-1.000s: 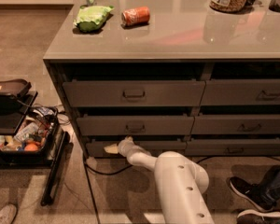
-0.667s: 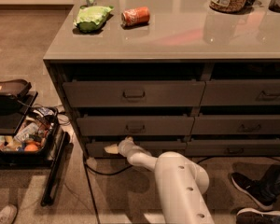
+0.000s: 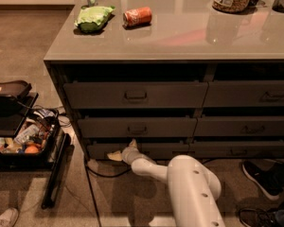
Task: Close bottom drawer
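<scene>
Holding pale hand (image 3: pixel 129 149) against front of wide, shallow, dark grey-brown bottom drawer (image 3: pixel 173 149), near its centre; hand open or closed: cannot tell.

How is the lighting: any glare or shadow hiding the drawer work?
Camera view: dim, warm light; glare streaks the countertop; deep shadow fills the gaps above the drawers; the gripper, at the front of the bottom drawer, sits in shade.
</scene>
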Controlling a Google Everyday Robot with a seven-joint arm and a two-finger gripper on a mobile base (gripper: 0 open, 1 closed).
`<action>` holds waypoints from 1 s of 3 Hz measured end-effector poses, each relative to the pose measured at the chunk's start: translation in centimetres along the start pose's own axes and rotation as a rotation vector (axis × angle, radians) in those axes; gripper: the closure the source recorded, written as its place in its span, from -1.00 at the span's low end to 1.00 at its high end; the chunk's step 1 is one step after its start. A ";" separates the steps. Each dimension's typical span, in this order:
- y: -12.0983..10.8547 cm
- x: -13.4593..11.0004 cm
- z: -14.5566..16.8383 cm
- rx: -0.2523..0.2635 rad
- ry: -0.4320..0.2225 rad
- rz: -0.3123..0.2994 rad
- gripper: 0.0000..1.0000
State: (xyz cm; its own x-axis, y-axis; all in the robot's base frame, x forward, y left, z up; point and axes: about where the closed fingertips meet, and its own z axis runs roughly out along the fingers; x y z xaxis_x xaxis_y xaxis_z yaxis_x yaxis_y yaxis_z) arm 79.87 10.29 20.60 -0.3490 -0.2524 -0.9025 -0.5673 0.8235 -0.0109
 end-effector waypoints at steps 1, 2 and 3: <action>0.9 0.8 -1.6 -0.014 -0.021 -0.046 -1.00; 1.0 2.4 -3.2 -0.008 -0.027 -0.062 -1.00; 0.8 3.5 -4.8 0.016 -0.030 -0.069 -1.00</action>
State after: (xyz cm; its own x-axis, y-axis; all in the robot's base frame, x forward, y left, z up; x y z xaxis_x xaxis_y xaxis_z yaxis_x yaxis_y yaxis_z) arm 74.65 7.60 19.52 -0.2873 -0.2935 -0.9118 -0.5766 0.8131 -0.0801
